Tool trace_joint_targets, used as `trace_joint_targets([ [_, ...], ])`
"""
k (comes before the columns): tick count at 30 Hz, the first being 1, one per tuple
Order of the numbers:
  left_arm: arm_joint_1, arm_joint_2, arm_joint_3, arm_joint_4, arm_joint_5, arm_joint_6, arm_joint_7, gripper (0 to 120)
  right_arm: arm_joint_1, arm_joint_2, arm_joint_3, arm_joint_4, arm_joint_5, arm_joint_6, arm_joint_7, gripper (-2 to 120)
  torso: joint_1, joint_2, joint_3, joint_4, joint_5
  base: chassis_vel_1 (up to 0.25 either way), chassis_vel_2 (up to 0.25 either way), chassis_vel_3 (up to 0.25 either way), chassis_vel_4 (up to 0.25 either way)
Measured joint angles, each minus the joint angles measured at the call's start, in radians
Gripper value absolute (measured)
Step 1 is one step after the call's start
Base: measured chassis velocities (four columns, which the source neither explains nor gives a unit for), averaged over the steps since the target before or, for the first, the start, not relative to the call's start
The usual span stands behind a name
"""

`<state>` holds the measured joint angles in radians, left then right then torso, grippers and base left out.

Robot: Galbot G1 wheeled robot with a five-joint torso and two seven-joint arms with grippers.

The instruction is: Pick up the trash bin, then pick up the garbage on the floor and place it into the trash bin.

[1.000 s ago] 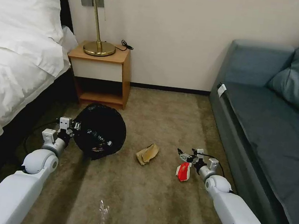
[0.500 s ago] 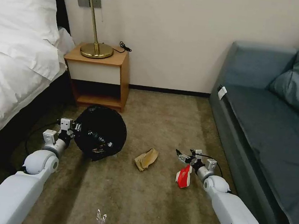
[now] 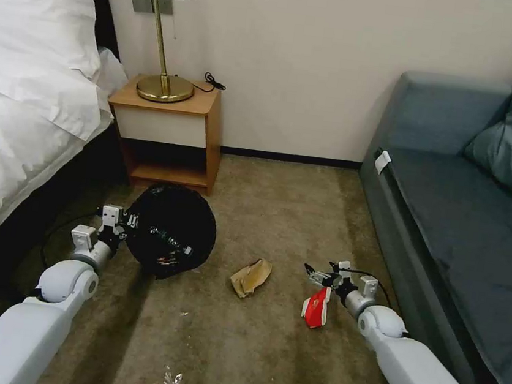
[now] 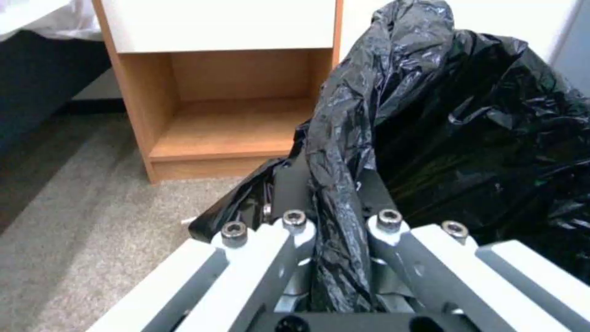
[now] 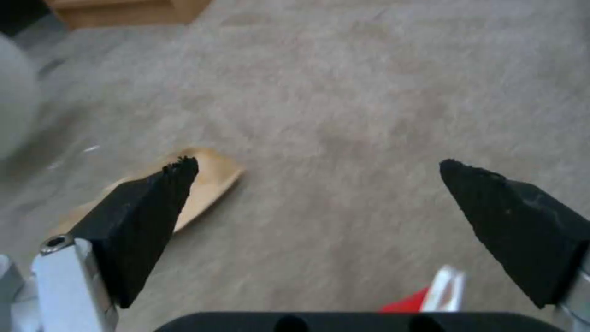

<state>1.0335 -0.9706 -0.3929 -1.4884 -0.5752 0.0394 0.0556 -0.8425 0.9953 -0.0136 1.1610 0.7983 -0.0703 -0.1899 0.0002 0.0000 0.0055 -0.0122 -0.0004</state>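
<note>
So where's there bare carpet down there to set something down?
Bare carpet lies between the nightstand and the sofa, up to the wall. Nearer, it is crowded: the left hand grips the trash bin, then come the tan paper wad and the red-and-white packet by the open right hand.

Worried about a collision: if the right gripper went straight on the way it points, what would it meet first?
Probably bare carpet. The open right gripper points there, with the tan paper wad off to one side; depth unclear.
</note>
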Motion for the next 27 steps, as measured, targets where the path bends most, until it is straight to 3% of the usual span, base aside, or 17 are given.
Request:
trace_joint_targets([
  [7, 0.001, 0.021, 0.001, -0.022, 0.0, 0.013, -0.002, 4, -0.126, -0.088, -0.016, 0.218, 0.071, -0.078, 0.096, 100, 0.0, 0.0, 0.0, 0.0001, 0.0005, 0.0, 0.0, 0.0, 0.0],
  [11, -0.003, 0.027, 0.005, -0.024, -0.001, 0.018, -0.005, 4, -0.172, -0.099, -0.014, 0.245, 0.054, -0.086, 0.105, 100, 0.0, 0.0, 0.0, 0.0, 0.0004, 0.0, 0.0, 0.0, 0.0],
  [27, 0.008, 0.023, 0.019, -0.033, 0.007, 0.025, -0.009, 4, -0.234, -0.041, 0.041, 0.107, -0.084, -0.029, 0.06, 100, 0.0, 0.0, 0.0, 0.0, 0.0003, 0.0, 0.0, 0.0, 0.0],
])
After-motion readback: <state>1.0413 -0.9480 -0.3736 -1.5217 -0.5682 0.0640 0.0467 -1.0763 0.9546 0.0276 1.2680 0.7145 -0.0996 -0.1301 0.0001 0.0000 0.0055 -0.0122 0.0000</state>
